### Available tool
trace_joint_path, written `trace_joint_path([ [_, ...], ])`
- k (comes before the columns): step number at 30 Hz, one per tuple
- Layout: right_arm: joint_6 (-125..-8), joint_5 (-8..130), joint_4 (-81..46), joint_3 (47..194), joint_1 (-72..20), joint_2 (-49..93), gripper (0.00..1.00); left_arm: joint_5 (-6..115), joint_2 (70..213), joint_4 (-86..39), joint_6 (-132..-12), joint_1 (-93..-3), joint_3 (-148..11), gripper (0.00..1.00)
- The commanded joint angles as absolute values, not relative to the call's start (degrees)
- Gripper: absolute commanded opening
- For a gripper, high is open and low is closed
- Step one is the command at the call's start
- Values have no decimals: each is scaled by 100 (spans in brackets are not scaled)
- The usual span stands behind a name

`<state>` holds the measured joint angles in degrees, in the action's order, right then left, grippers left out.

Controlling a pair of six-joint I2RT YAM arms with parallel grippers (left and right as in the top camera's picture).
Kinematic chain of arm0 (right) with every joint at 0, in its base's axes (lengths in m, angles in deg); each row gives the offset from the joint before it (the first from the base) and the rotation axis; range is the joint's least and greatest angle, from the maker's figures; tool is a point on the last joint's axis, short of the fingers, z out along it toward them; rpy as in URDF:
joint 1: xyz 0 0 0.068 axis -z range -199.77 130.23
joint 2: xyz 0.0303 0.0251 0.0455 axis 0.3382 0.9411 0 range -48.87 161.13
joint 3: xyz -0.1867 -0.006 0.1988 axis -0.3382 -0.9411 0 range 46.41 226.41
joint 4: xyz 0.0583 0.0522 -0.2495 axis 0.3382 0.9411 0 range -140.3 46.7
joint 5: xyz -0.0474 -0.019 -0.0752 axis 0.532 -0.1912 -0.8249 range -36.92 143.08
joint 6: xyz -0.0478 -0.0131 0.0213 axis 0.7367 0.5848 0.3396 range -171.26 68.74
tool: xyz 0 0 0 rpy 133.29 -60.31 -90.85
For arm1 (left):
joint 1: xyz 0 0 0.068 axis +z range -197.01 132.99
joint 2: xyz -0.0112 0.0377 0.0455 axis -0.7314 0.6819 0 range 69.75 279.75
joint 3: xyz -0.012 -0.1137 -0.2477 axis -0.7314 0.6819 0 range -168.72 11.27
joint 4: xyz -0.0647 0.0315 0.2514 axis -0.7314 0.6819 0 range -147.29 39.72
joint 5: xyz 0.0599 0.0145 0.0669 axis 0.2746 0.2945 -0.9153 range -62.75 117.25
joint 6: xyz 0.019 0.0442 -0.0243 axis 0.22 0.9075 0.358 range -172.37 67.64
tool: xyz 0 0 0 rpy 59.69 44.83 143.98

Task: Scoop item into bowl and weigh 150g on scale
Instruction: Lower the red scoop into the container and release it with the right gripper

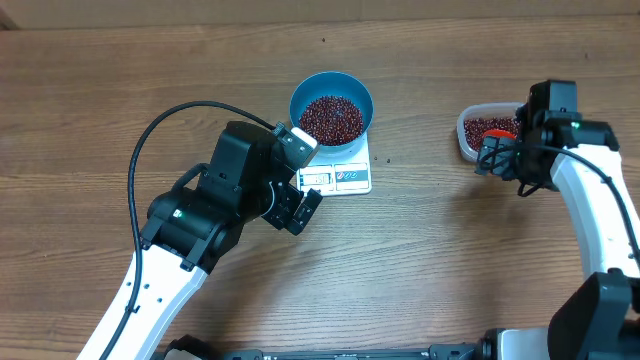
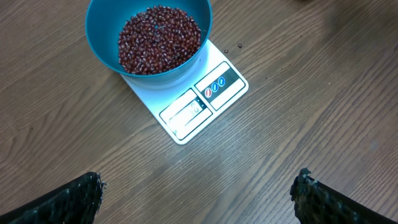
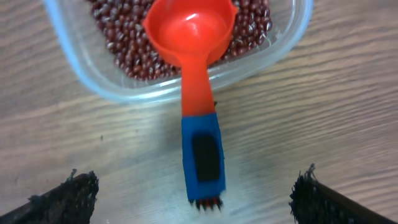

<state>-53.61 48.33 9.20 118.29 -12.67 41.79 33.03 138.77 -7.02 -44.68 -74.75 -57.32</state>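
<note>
Wide open and holding nothing: right gripper (image 3: 193,186), fingers well apart on either side of the blue handle of a red plastic scoop (image 3: 189,37), clear of it. Scoop cup lying on the dark red-brown beans (image 3: 118,43) in a clear rounded plastic tub (image 3: 292,37) at the right, handle out over the near rim onto the wooden worktop (image 3: 323,124). Left gripper (image 2: 198,182) likewise spread wide and empty, hovering on the near side of the flat white rectangular scale (image 2: 211,106). On the scale, the deep bright blue bowl (image 2: 102,25), well filled with beans; display too small to read. Probably the checking stage: keep both grippers clear of bowl and scale, wait for a settled reading, then correct with small part-scoops only, taking the handle squarely.
</note>
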Motion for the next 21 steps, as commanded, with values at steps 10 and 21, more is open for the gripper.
trace_joint_path([
  [10, -4777, 4763, 1327, 12556, -1252, 4111, 100, 3306, 13886, -692, -4359, -7456, -5734, 100],
  [21, -4777, 4763, 1323, 12556, -1252, 4111, 100, 3306, 13886, -692, -4359, -7456, -5734, 99],
])
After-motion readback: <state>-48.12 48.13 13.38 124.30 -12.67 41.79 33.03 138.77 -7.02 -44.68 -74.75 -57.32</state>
